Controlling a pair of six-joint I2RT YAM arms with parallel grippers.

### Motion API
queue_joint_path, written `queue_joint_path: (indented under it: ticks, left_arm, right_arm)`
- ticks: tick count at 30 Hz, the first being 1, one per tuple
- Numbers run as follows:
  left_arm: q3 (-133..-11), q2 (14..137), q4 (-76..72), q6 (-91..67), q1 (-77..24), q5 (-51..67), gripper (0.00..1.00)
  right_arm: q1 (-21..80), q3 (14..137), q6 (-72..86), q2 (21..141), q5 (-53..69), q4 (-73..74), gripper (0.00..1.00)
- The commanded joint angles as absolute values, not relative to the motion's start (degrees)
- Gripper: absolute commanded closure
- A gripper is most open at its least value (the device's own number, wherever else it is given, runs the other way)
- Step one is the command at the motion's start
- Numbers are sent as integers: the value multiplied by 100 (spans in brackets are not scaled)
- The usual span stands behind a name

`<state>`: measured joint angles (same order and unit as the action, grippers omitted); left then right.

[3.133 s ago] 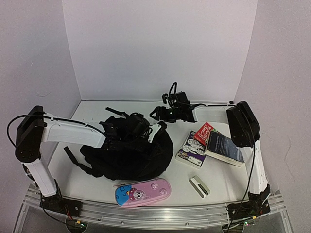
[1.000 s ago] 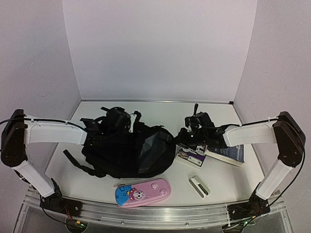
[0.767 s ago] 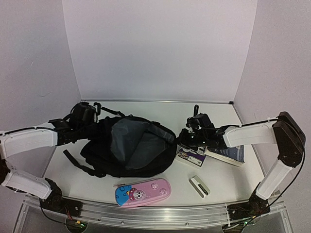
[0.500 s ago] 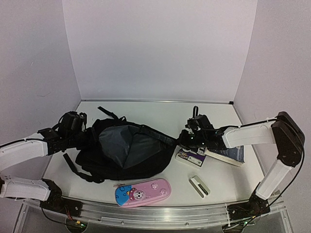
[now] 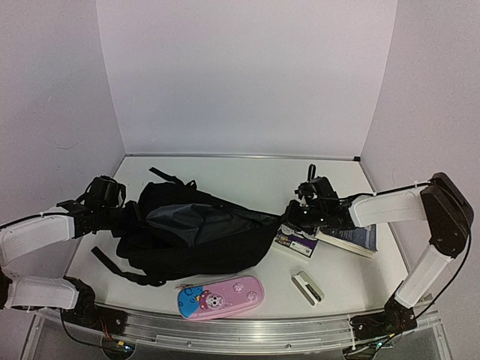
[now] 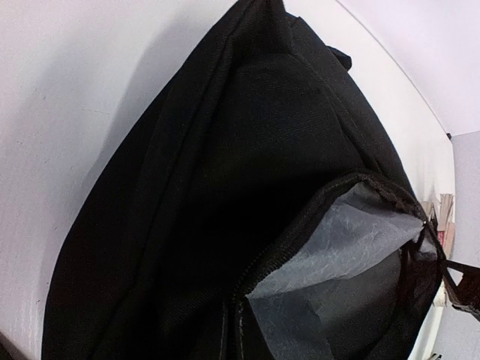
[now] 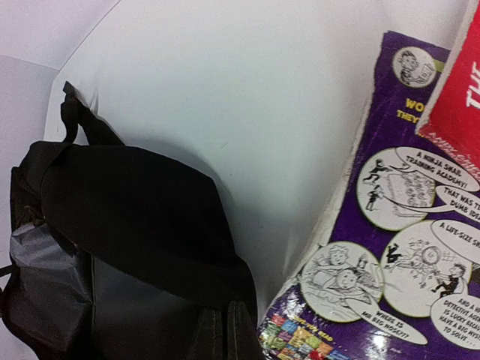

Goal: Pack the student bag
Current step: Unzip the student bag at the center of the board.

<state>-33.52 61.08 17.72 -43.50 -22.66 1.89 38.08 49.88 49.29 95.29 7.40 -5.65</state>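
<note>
Stretching the bag point(image 5: 199, 240) open in the middle of the table point(image 5: 247, 176) — left hand point(image 5: 127, 217) and right hand point(image 5: 286, 220) each clamp tight on opposite edges; next, one likely must let go to fetch the pencil case point(image 5: 220, 297) in front of the bag.

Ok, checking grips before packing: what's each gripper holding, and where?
Both hold the student bag: left gripper pinches its left end, right gripper its right end.

The student bag point(image 5: 195, 244), a large black backpack of soft fabric, lay on its side just behind the pink pencil case point(image 5: 220, 297), drawn out long from left to right. Its main zipper gaped open, baring grey lining point(image 5: 196, 219). A black strap point(image 5: 112, 262) trailed from its left end.
</note>
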Motion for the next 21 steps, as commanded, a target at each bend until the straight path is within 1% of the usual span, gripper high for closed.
queue_joint_path:
  ticks: [1, 4, 7, 9, 10, 11, 12, 13, 14, 15, 17, 19, 21]
  left_arm:
    - [-3474, 5784, 2013, -4213, -1808, -81, 100]
    - [-3452, 5726, 1899, -4140, -1715, 56, 100]
    - [-3434, 5865, 1460, -3939, -1706, 663, 100]
    - [-3440, 6080, 1073, -3824, -1707, 1171, 100]
    - [-3448, 6217, 873, -3786, -1707, 1442, 100]
    - [-3460, 6319, 696, -3775, -1710, 1645, 100]
    - [-3475, 6418, 521, -3756, -1712, 1828, 100]
    - [-3493, 6519, 383, -3736, -1713, 1979, 100]
    - [-3515, 6580, 251, -3708, -1712, 2094, 100]
    - [-3537, 6634, 148, -3675, -1713, 2175, 100]
    - [-3605, 6714, 38, -3568, -1708, 2282, 100]
    - [-3690, 6768, 23, -3466, -1707, 2327, 100]
    - [-3786, 6842, 26, -3358, -1706, 2381, 100]
  right_arm:
    - [3396, 4873, 4819, 9699, 189, -264, 100]
    - [3360, 4995, 4791, 9758, 204, -256, 100]
    - [3358, 5167, 4559, 9636, 404, -254, 100]
    - [3363, 5233, 4472, 9448, 275, -67, 100]
    - [3360, 5240, 4448, 9342, 183, 104, 94]
    - [3358, 5200, 4450, 9189, 76, 241, 84]
    - [3360, 5131, 4484, 9029, 20, 328, 69]
    - [3355, 5060, 4559, 8901, 1, 380, 53]
    - [3354, 4971, 4648, 8778, 0, 395, 42]
    - [3348, 4848, 4749, 8649, 0, 406, 34]
    - [3321, 4588, 5044, 8449, -137, 413, 23]
    - [3237, 4283, 5381, 8218, -259, 413, 15]
    - [3165, 4010, 5687, 7867, -338, 412, 9]
